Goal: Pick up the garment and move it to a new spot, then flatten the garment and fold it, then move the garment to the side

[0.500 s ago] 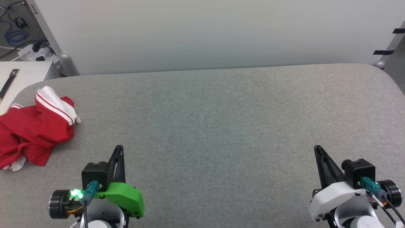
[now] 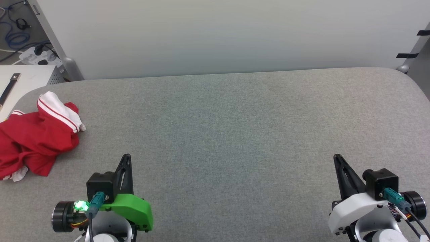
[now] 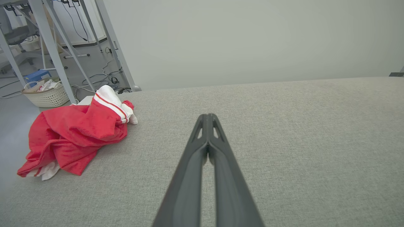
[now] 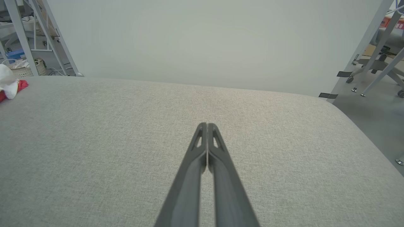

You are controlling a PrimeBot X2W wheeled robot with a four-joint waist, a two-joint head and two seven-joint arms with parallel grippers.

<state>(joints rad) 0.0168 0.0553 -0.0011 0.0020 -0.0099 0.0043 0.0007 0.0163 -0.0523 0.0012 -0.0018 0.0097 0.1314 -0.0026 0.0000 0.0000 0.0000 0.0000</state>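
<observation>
The garment [image 2: 32, 141] lies crumpled at the left edge of the grey table [image 2: 235, 134], red with a white striped sleeve on top. In the left wrist view the garment [image 3: 72, 135] sits to the left of my fingers, apart from them. My left gripper [image 2: 126, 157] hovers near the table's front left, shut and empty, its tips pressed together in its wrist view [image 3: 208, 116]. My right gripper [image 2: 336, 156] stands at the front right, also shut with nothing in it [image 4: 206, 125]. A scrap of the garment [image 4: 9, 85] shows at the far left of the right wrist view.
A pale wall [image 2: 218, 33] runs behind the table. A white side table [image 2: 20, 80] and cables with a power strip [image 2: 37, 55] stand at the back left. A woven basket [image 3: 47, 94] sits on the floor beyond the garment. Metal frame legs [image 4: 363, 47] rise at the right.
</observation>
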